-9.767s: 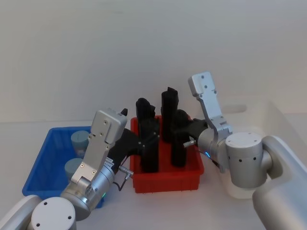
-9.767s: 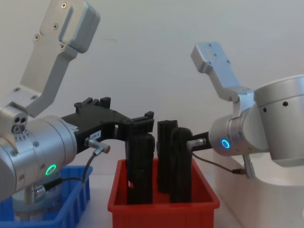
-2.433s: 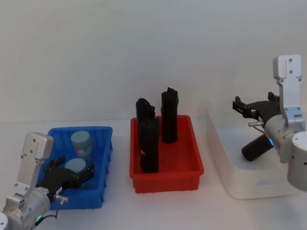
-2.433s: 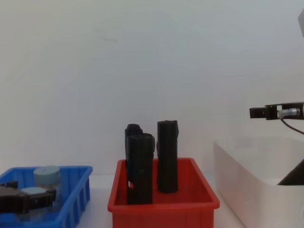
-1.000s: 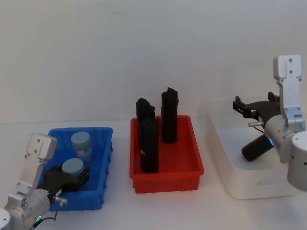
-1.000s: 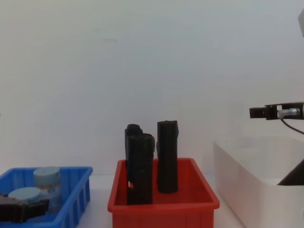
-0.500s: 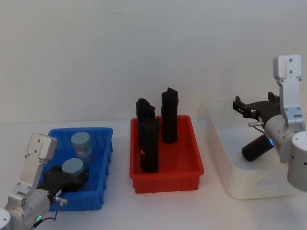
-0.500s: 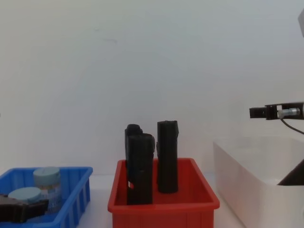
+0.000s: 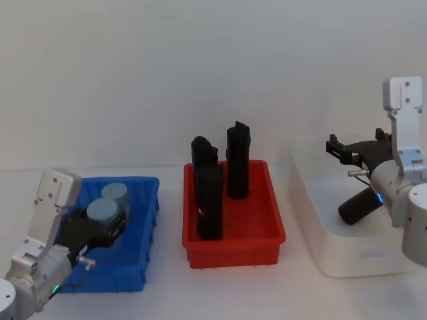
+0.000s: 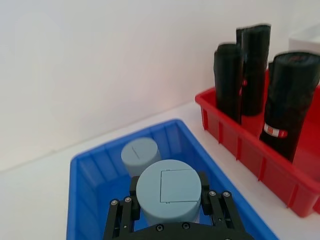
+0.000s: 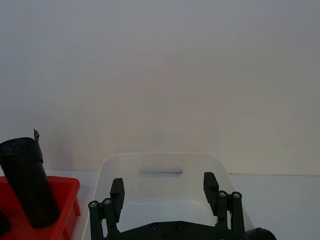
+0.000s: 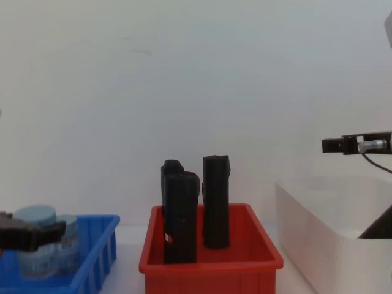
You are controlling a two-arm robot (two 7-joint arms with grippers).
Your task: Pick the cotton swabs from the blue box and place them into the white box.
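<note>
My left gripper [image 9: 100, 223] is shut on a cotton swab tub [image 9: 102, 210] with a pale grey-blue lid and holds it a little above the floor of the blue box [image 9: 113, 280]. The left wrist view shows the held tub [image 10: 169, 187] between the black fingers of the left gripper [image 10: 169, 194]. A second tub [image 10: 140, 155] stands behind it in the blue box [image 10: 95, 200]. From the chest, the held tub [image 12: 33, 245] rises above the blue rim. My right gripper [image 9: 341, 151] hovers open over the white box [image 9: 347, 260], nothing between its fingers.
A red bin [image 9: 233, 253] with three upright black blocks [image 9: 210, 200] stands between the blue and white boxes. One black block [image 9: 357, 205] lies tilted inside the white box. A plain wall is close behind the table.
My left gripper has risen, carrying the near tub up off the blue box floor. The right arm has moved from the red bin to the white box.
</note>
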